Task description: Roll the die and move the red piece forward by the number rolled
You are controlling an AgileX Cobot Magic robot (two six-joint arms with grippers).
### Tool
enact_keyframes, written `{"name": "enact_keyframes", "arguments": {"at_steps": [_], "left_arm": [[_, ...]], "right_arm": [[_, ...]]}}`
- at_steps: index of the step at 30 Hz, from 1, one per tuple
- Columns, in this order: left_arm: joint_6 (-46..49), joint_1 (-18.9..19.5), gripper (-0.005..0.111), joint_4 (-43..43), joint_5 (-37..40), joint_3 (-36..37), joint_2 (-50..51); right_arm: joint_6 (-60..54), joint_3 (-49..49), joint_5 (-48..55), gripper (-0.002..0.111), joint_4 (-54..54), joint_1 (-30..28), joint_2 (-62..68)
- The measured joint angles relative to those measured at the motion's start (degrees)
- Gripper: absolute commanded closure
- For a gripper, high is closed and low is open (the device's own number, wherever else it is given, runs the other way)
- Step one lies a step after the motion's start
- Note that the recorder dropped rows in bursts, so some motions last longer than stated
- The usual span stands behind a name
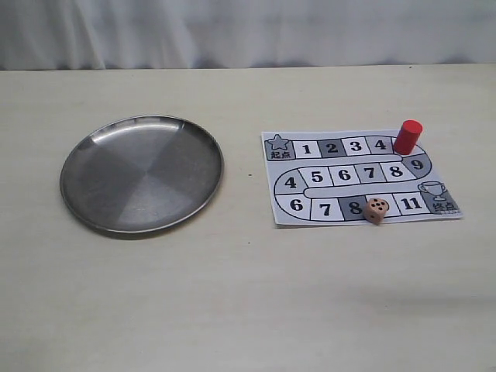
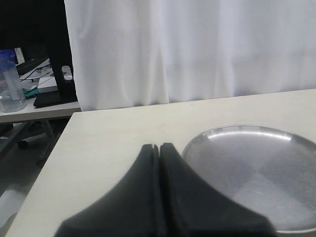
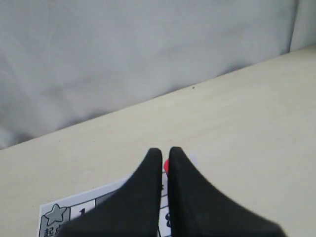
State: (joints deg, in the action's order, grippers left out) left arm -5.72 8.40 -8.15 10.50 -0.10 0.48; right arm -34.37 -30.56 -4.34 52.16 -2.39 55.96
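Plate (image 1: 139,174) lies left of board (image 1: 345,174) bearing die (image 1: 377,210) and piece (image 1: 407,137).

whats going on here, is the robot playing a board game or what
Nothing is being handled. The left gripper, shut and empty, is by the metal plate; the right gripper, also shut and empty, is near the game board. The die sits on the board's bottom row; the red piece stands beside square 4.

pale table (image 1: 232,302) carries a steel plate (image 1: 139,174) and paper board (image 1: 346,175)
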Motion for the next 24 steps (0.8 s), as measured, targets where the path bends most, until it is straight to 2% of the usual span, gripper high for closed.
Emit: {"name": "enact_keyframes", "arguments": {"at_steps": [6, 16, 18, 22, 24], "left_arm": [[0.0, 0.0, 0.107, 0.0, 0.0, 0.0, 0.0], [0.0, 0.0, 0.107, 0.0, 0.0, 0.0, 0.0], [0.0, 0.0, 0.107, 0.0, 0.0, 0.0, 0.0], [0.0, 0.0, 0.107, 0.0, 0.0, 0.0, 0.0], [0.0, 0.0, 0.107, 0.0, 0.0, 0.0, 0.0]], "right_arm": [[0.6, 7.9, -0.5, 0.104, 0.3, 0.0, -5.8], [2.1, 20.0, 1.3, 0.104, -5.8, 0.0, -13.8], [9.1, 22.0, 1.4, 0.104, -13.2, 0.0, -15.4], [30.6, 26.4, -2.0, 0.104, -35.5, 0.0, -19.4], [34.4, 28.7, -4.1, 0.104, -42.4, 0.0, -21.7]]}}
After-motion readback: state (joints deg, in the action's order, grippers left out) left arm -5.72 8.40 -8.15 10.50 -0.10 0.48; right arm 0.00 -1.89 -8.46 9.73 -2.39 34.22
